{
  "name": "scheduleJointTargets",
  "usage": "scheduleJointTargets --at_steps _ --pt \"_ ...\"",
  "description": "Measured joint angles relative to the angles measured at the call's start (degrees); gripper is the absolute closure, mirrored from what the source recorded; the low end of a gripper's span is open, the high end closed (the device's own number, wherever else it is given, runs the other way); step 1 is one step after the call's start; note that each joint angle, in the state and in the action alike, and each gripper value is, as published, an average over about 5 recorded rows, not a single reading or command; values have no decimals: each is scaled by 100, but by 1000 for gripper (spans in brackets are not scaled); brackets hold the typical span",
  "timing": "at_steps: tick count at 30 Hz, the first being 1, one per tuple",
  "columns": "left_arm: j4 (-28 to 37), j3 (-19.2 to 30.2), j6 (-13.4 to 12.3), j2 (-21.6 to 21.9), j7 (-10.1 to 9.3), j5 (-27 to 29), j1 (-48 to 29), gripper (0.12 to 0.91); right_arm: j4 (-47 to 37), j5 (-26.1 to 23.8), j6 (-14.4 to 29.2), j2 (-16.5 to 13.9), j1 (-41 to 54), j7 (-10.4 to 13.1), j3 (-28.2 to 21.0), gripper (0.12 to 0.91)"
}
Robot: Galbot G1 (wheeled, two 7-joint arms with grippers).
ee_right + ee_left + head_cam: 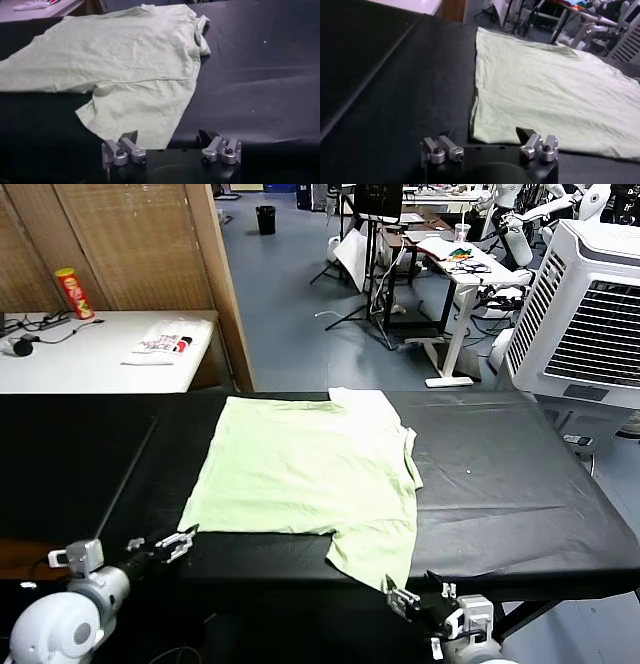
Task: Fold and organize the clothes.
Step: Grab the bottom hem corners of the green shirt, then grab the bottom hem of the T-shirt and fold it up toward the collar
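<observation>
A pale lime-green T-shirt point(305, 474) lies spread flat on the black counter point(520, 484), its near sleeve draped toward the counter's front edge and its collar pointing toward the counter's right end. The left end effector point(178, 542) hovers just off the shirt's near left hem corner, fingers spread wide and holding nothing, while the right end effector point(408, 599) sits just below the tip of the near sleeve, likewise wide open and empty. Beyond the shirt, a white side table point(90, 359) carries a white packet point(165, 342) and a red can point(75, 292).
</observation>
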Motion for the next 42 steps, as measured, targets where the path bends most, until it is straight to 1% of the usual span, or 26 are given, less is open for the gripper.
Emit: scheduleJointTargets --at_steps 2,3,7,8,10,11,13,14,15,16,19,21,22,27,33,36,42 --pt "16 6 -9 -10 -2 14 -13 232 -5 -12 1 12 -2 1 -3 292" --pt "33 13 -20 -19 -5 29 -25 232 -11 -24 3 23 -3 2 -4 334" --pt "104 37 -99 -44 -28 43 -57 234 -52 -58 8 46 1 5 -11 545" --pt "120 45 -110 -48 -30 44 -64 244 -63 -60 9 49 1 7 -12 587" --pt "158 65 -125 -54 -30 55 -78 299 -85 -60 10 56 -2 11 -14 690" --pt "177 77 -130 -60 -30 64 -86 342 -93 -60 10 60 -6 13 -15 736" --pt "221 103 -141 -75 -27 87 -100 453 -102 -58 11 72 -18 14 -18 824" --pt "238 114 -147 -86 -24 95 -103 503 -101 -56 11 79 -25 14 -19 854" --pt "251 126 -154 -98 -20 105 -105 570 -97 -55 11 85 -33 13 -19 872" --pt "262 136 -160 -110 -15 113 -105 621 -90 -53 11 90 -42 13 -15 889" --pt "286 164 -172 -145 -11 143 -108 789 -44 -40 9 94 -80 11 16 903" --pt "295 174 -182 -167 -14 155 -108 869 7 -30 4 90 -116 23 54 904" --pt "292 176 -190 -177 -18 158 -103 891 40 -27 0 87 -139 35 77 904" --pt "154 168 -219 -238 -97 160 -11 905 308 -10 -13 60 -353 84 220 904" --pt "-263 104 -218 -380 -230 183 264 905 682 143 48 -59 -703 64 457 904" --pt "-546 53 -237 -484 -267 226 524 905 752 300 224 -158 -724 46 592 904" --pt "-1121 -8 -358 -727 -273 276 1078 905 681 561 773 -371 -418 -63 840 904"
